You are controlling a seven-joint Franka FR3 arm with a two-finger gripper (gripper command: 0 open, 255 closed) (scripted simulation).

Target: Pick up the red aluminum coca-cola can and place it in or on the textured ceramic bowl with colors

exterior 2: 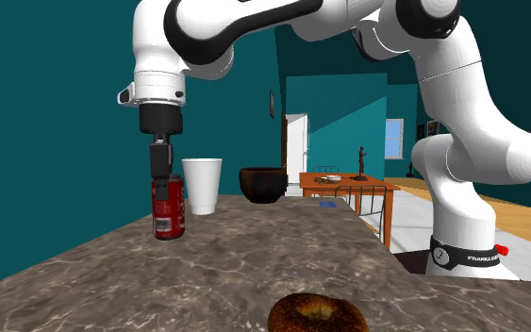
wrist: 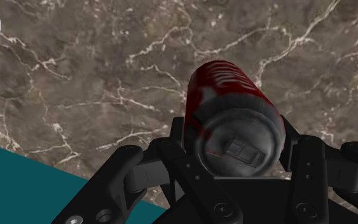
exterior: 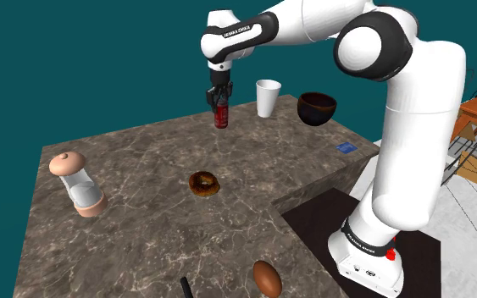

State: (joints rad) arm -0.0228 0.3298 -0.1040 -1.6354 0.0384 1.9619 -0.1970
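The tool [exterior: 220, 100] is pinching the red can [exterior 2: 168, 207] from above, one black finger on each side of its top end. The can hangs upright near the far edge of the dark marbled surface [exterior: 143, 229] (resting on it or just clear of it, I cannot tell). A white cup [exterior 2: 202, 185] stands just beside the can, between it and the dark bowl [exterior: 317, 107] at the far corner. Nearer the middle lies a chocolate doughnut [exterior: 203, 184], well apart from the can. A pinkish timer-like thing [exterior: 77, 184] and a brown egg-shaped thing [exterior: 266, 278] sit farther off.
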